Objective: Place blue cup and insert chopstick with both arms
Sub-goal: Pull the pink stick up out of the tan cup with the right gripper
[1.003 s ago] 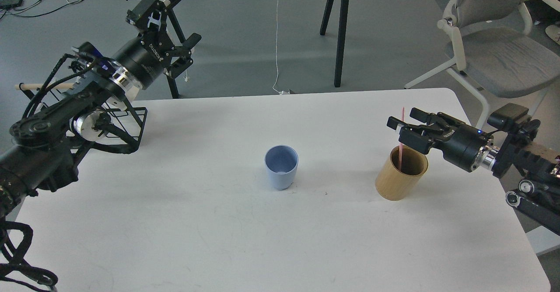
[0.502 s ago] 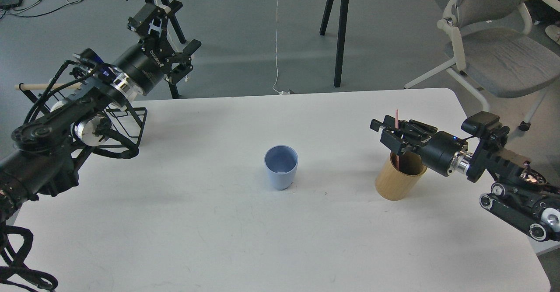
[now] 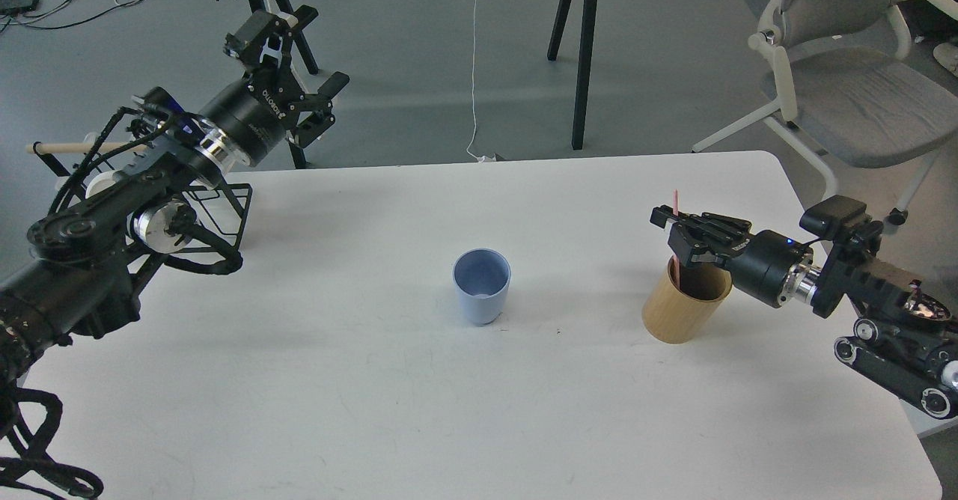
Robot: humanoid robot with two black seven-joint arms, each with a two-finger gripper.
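The blue cup (image 3: 481,287) stands upright and empty at the middle of the white table (image 3: 479,410). The pink chopstick (image 3: 676,202) stands in the tan wooden holder (image 3: 682,305) at the right, its tip sticking up above my right gripper (image 3: 679,232). That gripper sits over the holder's mouth with its fingers closed around the stick. My left gripper (image 3: 296,58) is open and empty, raised beyond the table's far left edge, well away from the cup.
A black wire rack (image 3: 224,219) stands at the table's far left, partly behind my left arm, with a pale wooden dowel (image 3: 71,147) across it. A grey office chair (image 3: 846,88) is off the far right corner. Another table's legs (image 3: 584,58) stand behind.
My right gripper has moved left onto the pink stick above the holder and its fingers have narrowed around it. The left gripper has drifted slightly. The cup has not moved.
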